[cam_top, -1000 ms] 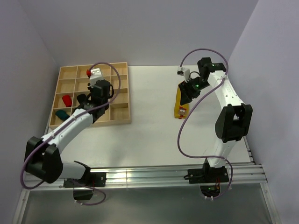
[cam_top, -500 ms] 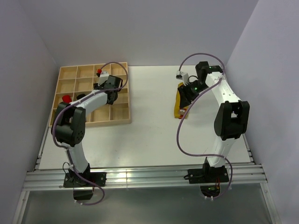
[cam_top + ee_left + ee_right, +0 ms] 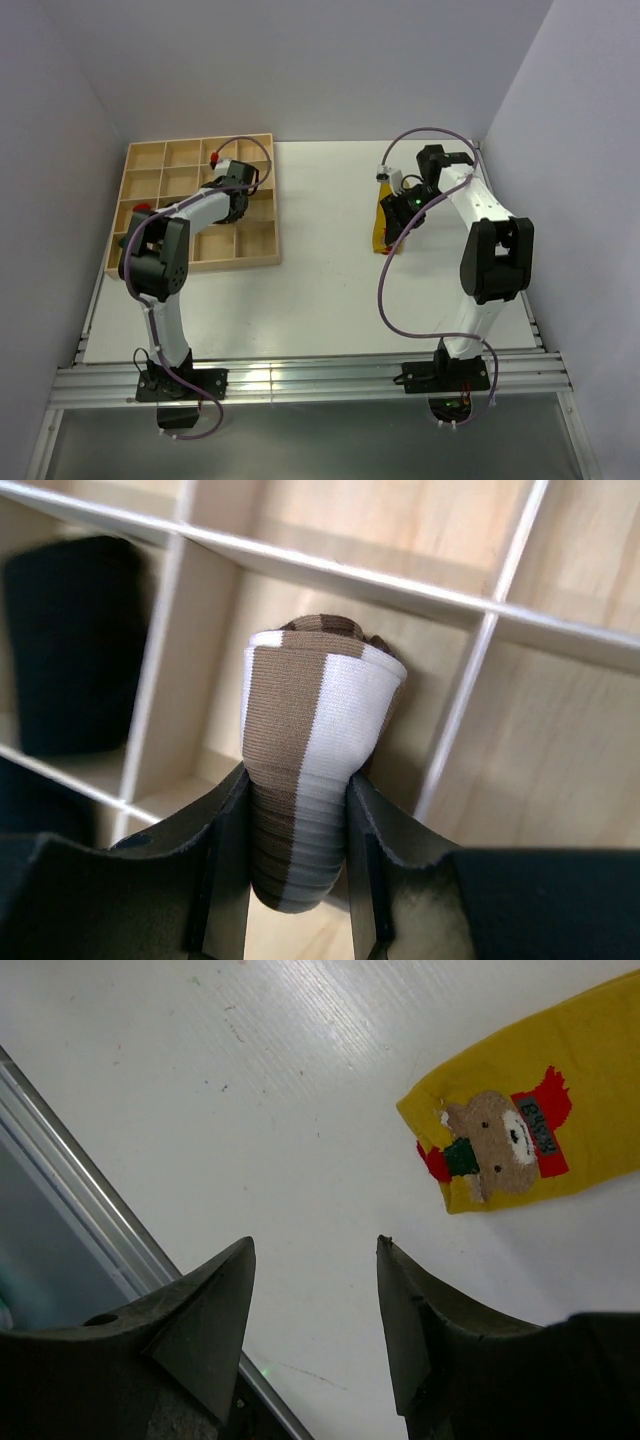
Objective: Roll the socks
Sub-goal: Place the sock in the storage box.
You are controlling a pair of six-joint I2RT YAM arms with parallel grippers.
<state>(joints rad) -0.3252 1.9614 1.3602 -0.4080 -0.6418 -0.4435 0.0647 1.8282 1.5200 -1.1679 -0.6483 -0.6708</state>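
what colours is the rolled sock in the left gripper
Broad brown and white bands. The rolled sock shows best in the left wrist view.

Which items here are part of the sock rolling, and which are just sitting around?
Job: striped roll in left gripper, yellow sock, black sock, red sock, tray for storage.
Just there: table, rail.

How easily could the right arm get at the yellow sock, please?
Probably yes: the yellow sock lies flat on the table just beside the right arm's open, empty jaws, with nothing between.
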